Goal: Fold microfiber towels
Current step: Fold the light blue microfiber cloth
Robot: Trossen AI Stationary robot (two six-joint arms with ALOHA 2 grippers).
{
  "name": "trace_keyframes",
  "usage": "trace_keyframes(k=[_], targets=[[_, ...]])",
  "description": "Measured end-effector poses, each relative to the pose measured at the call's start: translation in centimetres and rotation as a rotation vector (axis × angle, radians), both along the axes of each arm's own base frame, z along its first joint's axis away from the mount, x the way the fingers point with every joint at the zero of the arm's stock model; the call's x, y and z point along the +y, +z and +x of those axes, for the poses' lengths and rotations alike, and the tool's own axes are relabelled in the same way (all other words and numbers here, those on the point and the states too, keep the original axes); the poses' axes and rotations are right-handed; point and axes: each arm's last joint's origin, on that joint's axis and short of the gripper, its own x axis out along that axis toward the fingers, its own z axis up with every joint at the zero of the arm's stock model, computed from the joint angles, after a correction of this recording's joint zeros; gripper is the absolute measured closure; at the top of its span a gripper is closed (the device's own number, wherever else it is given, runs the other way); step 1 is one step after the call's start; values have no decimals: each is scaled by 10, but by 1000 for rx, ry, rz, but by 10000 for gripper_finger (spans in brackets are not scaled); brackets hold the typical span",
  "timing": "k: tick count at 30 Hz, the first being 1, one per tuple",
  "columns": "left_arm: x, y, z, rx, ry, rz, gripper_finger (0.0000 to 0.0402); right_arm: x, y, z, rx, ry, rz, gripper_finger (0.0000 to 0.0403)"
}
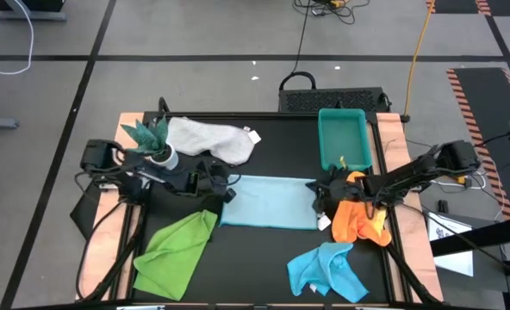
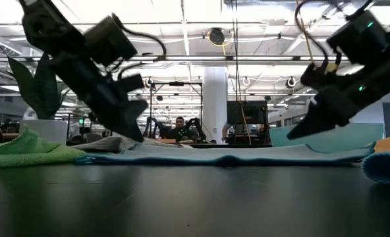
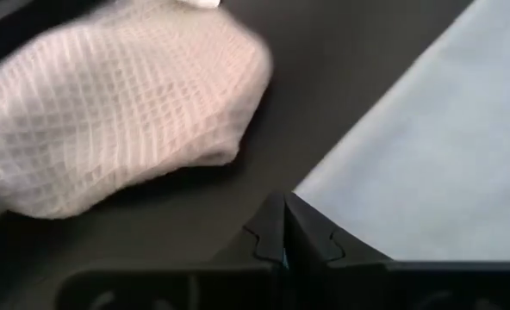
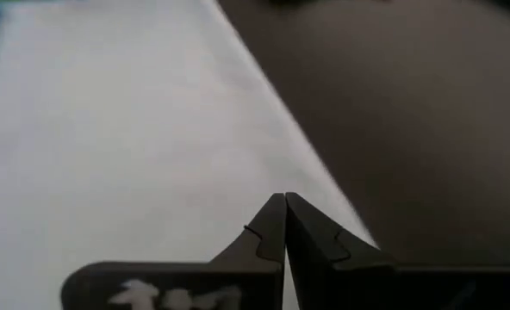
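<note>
Black tabletop (image 1: pixel 264 250), pale blue towel (image 1: pixel 270 202) spread flat at centre. Left gripper (image 1: pixel 225 184) shut at its far-left corner, right gripper (image 1: pixel 320 196) shut at its right edge. White-grey towel (image 1: pixel 210 138) behind, lime green towel (image 1: pixel 176 250) front-left, orange towel (image 1: pixel 358 220) and turquoise towel (image 1: pixel 328 271) at right.
</note>
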Motion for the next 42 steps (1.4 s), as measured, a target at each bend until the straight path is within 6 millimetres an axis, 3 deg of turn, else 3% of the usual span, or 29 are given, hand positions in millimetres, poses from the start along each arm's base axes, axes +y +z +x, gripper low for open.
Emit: trace_keyframes(k=[8,15,21,29,35,42], targets=[[6,-17,-3,92,76,66,384,-16,-16,-3,122,-135,-45,403],[-18,11,-7,31,-4,180,396,-8,-3,-1,63,-40,-72,403],[-33,23,10,-115,-198,183,395,3,15,22,-38,120,24,403],[-35,-9,19,-73,-286,74,386,8,1,59,63,199,25,403],[-61,-14,3,32,-295,88,398,6,-10,76,148,258,-36,403],[-98,8,-11,-87,-345,-2,393,-22,9,81,235,206,-132,403]])
